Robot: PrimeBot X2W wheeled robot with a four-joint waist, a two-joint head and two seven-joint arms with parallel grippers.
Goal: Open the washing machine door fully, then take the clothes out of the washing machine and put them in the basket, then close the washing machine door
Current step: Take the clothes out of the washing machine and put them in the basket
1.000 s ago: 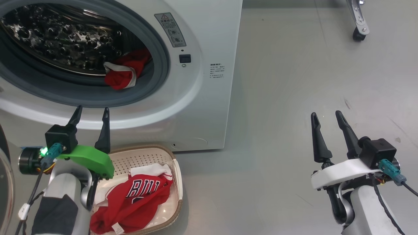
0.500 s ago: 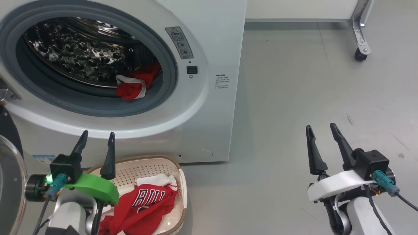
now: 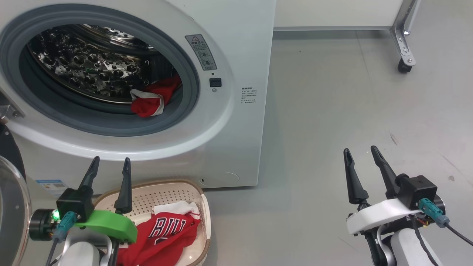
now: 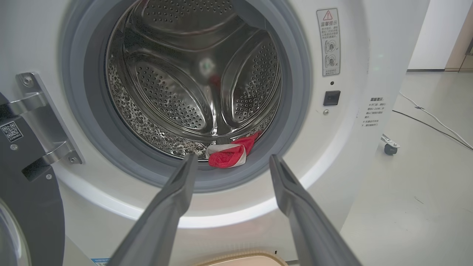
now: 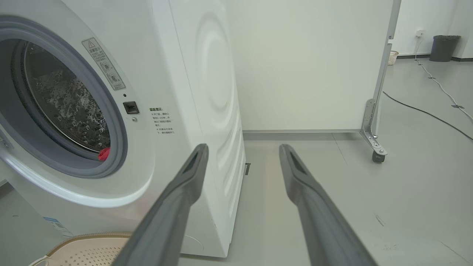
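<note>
In the head view your left gripper [image 3: 112,159] stands with its jaws wide apart and nothing between them, pointing at the lower front of the washer [image 3: 244,44]. The basket [image 3: 166,183] lies just below it and to its right, holding the jersey [image 3: 166,231] (part of the white lettering shows). Ahead of the tips, a red garment [image 3: 149,105] with white trim lies at the lower right of the drum [image 3: 85,62] mouth, against the gasket [image 3: 111,127]. The door [image 3: 11,207] is swung out to that gripper's left, at the picture's edge. Your right gripper [image 3: 359,148] is likewise spread and empty, above bare floor [image 3: 332,92], well to the right of the washer. In the left wrist view the fingers [image 4: 172,207] frame the garment, which lies straight ahead between their tips on the drum's lip. The door hinge [image 4: 40,111] is off to the left, and the basket's rim peeks in low between the fingers. In the right wrist view the fingers point past the washer's front corner. The drum mouth is ahead to the left with a scrap of red at its lower edge, the basket is low beside the left finger, and a caster [image 5: 377,157] under a white panel [image 5: 306,62] stands ahead to the right.
</note>
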